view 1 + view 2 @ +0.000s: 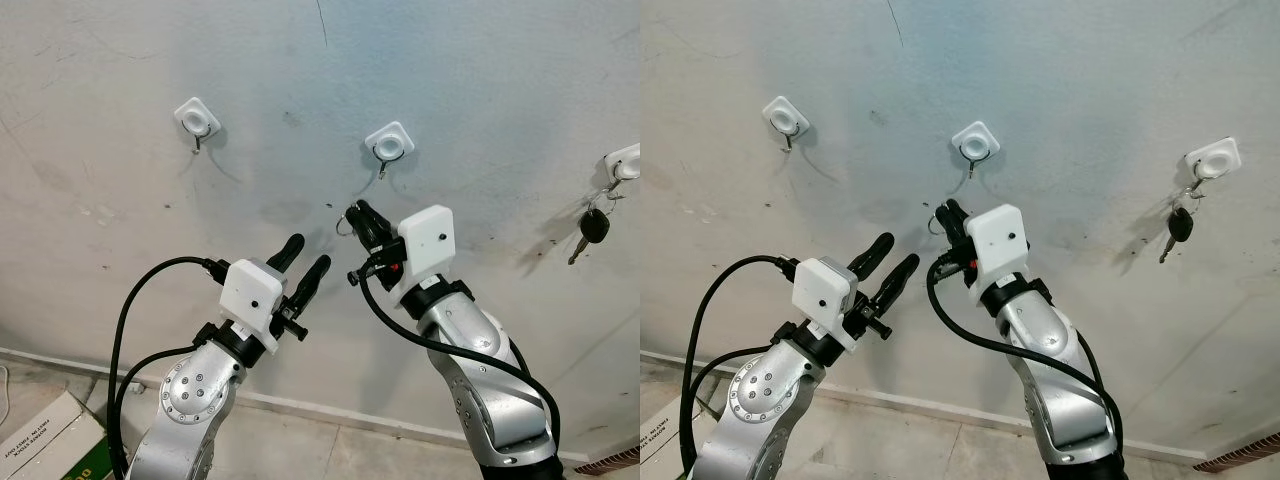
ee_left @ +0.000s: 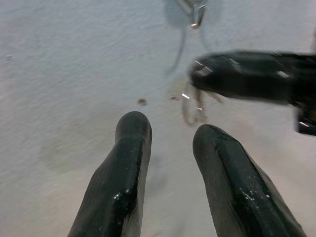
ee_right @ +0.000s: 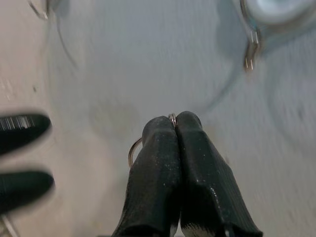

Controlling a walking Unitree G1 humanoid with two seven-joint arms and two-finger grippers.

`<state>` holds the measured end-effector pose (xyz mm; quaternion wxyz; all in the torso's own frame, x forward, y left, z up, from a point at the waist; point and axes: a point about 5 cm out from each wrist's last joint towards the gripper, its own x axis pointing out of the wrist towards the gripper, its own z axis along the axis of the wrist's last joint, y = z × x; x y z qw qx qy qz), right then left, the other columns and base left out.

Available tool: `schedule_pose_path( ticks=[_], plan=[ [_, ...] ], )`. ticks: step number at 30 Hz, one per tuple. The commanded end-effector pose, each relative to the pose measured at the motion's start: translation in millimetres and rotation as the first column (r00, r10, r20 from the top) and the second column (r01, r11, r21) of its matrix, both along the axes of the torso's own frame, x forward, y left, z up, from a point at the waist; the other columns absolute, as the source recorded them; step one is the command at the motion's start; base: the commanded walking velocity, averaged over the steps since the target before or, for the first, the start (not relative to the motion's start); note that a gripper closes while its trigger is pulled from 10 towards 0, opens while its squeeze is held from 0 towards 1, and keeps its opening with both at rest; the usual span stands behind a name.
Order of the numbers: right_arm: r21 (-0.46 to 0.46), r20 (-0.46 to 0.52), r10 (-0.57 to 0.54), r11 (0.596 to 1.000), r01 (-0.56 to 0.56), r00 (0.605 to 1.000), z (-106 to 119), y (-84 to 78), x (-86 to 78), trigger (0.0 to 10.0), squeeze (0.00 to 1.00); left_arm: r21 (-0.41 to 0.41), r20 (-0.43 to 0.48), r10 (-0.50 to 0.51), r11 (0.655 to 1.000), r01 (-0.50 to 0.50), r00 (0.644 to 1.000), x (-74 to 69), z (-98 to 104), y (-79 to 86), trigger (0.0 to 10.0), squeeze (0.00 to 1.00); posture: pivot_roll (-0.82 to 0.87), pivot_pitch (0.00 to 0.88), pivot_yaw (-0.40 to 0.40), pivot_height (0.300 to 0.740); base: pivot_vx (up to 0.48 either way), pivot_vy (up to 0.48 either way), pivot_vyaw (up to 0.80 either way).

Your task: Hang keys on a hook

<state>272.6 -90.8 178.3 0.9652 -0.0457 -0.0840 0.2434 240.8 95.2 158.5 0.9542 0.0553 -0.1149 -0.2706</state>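
The wall [image 1: 120, 120] looks matt, rough and scuffed, the hook [image 1: 389, 143] has a glossy white plastic base (metal prong below), and the key ring [image 3: 132, 150] is shiny metal.

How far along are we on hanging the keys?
Done: one car key already hangs on the far right hook. In hand: the right gripper is shut on a key ring, just below the middle hook. The left gripper is open, holding nothing. Left: lift the ring onto the middle hook and release. The left hook is bare.
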Motion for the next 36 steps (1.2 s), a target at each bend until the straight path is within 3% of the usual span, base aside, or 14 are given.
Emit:
schedule_pose_path(
  ticks=[1,6,14,19,28,36],
  plan=[
    [-0.019,-0.031,-0.029,0.999,0.028,0.999,-9.3,-7.5,0.0,10.0,0.0,0.026,-0.02,0.048,0.999,-0.047,0.999,3.5,-5.2,6.5,10.0,0.0,-0.03,0.06,0.01,0.74,0.0,0.0,0.0],
    [-0.036,-0.06,-0.076,0.997,0.074,0.995,-16.7,-22.2,-6.2,10.0,0.0,0.018,-0.061,0.15,0.989,-0.149,0.987,3.8,-11.2,23.0,10.0,0.0,-0.03,0.057,0.021,0.74,0.0,0.0,0.0],
    [-0.009,-0.035,-0.075,0.997,0.074,0.997,-0.6,-25.7,-9.1,10.0,0.0,0.044,-0.132,0.185,0.983,-0.181,0.974,-11.3,-25.6,40.8,10.0,0.0,-0.03,0.062,0.023,0.74,0.0,0.0,0.0],
    [0.093,-0.037,-0.108,0.989,0.111,0.993,14.4,-28.3,-1.7,10.0,0.0,0.037,-0.144,0.186,0.982,-0.183,0.972,-13.5,-27.2,41.3,10.0,0.0,-0.02,0.064,0.015,0.74,0.0,0.0,0.0],
    [0.15,-0.008,-0.163,0.975,0.162,0.987,33.3,-33.5,7.7,10.0,0.0,0.016,-0.188,0.096,0.995,-0.095,0.977,-23.0,-31.9,32.4,10.0,0.0,-0.02,0.065,0.005,0.74,0.0,0.0,0.0],
    [0.218,-0.015,-0.145,0.965,0.145,0.989,46.1,-24.1,13.3,10.0,0.0,0.018,-0.17,0.047,0.999,-0.044,0.984,-19.4,-28.8,25.6,10.0,0.0,-0.02,0.065,0.007,0.74,0.0,0.0,0.0]
  ],
)
